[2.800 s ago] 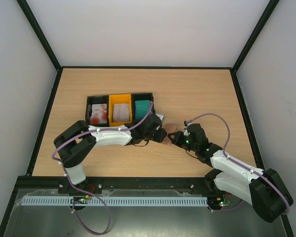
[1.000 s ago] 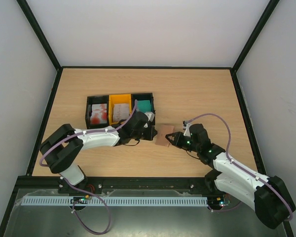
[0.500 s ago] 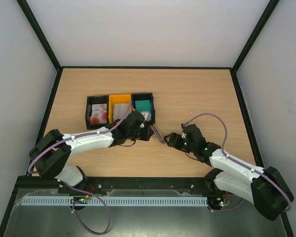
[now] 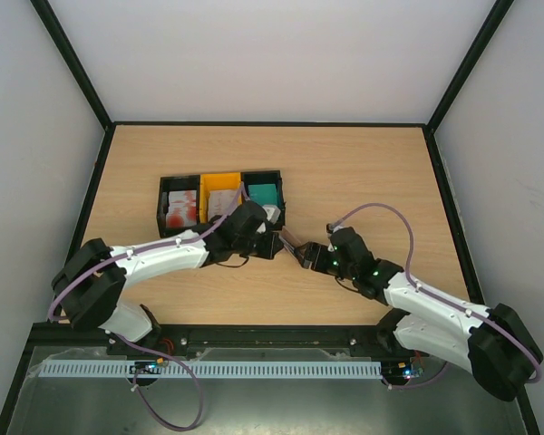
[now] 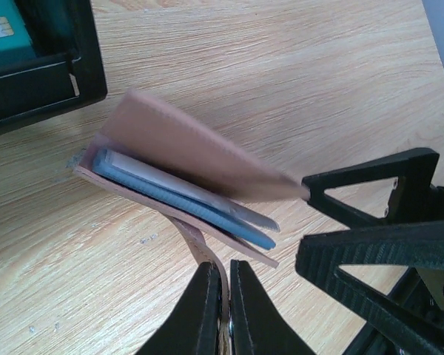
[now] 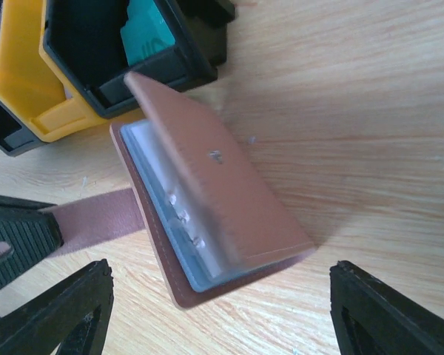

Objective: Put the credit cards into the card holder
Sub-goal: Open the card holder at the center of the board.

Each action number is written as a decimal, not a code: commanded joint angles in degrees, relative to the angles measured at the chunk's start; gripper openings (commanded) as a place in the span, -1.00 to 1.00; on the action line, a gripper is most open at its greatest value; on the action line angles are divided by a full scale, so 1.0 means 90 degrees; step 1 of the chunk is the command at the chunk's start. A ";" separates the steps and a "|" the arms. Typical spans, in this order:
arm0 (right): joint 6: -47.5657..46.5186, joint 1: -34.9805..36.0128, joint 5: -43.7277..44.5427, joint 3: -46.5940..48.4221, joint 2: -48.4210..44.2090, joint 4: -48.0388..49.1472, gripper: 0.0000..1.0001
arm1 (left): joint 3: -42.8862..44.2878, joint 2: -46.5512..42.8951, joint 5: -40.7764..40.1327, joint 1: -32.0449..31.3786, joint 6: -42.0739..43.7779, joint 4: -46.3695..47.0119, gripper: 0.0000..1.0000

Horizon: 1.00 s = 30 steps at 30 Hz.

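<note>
Pinching card holder (image 5: 185,159) tab (image 5: 200,248) w/ left hand (image 5: 223,279), right hand (image 6: 218,292) spread wide, empty

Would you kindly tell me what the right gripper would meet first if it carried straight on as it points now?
Most likely the card holder, lying half open right ahead of the open right gripper, its raised cover facing it. The black tray lies beyond. Height is hard to judge.

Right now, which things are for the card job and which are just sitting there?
For the job: card holder, red-and-white cards, pale cards, teal cards, left gripper pinching the holder's tab, right gripper open beside it.
Just there: yellow tray, black trays, table.
</note>
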 commanded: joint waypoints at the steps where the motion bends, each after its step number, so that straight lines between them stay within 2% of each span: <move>1: -0.0360 0.0027 0.0474 0.0352 0.0177 -0.0331 0.55 | 0.0239 -0.0183 0.0245 0.0038 0.0415 -0.0260 -0.95; 5: -0.0555 0.0023 0.0844 0.0589 0.0721 -0.0537 0.46 | 0.0323 -0.0167 0.0223 0.0032 0.0653 -0.0490 -0.95; 10: -0.0421 0.0026 0.2035 0.0933 0.1218 -0.1008 0.30 | 0.0104 -0.0302 -0.0078 0.0033 0.0688 -0.0717 -0.95; 13: -0.0376 0.0026 0.2325 0.1080 0.1444 -0.1186 0.29 | -0.0088 -0.0404 -0.0331 0.0036 0.0691 -0.0854 -0.95; 20: -0.0511 0.0048 0.1970 0.1312 0.1284 -0.1175 0.29 | -0.0208 -0.0568 -0.0746 0.0040 0.0808 -0.1119 -0.95; 24: -0.0732 0.0043 0.1248 0.1305 0.1141 -0.0914 0.29 | -0.0322 -0.0629 -0.0839 0.0058 0.0868 -0.1166 -0.95; 27: -0.0797 0.0061 0.1004 0.1272 0.1276 -0.0796 0.20 | -0.0543 -0.0670 -0.0997 0.0076 0.0831 -0.1193 -0.93; 30: -0.0823 0.0076 0.0887 0.1258 0.1541 -0.0720 0.02 | -0.0834 -0.0700 -0.1233 0.0124 0.0700 -0.1243 -0.93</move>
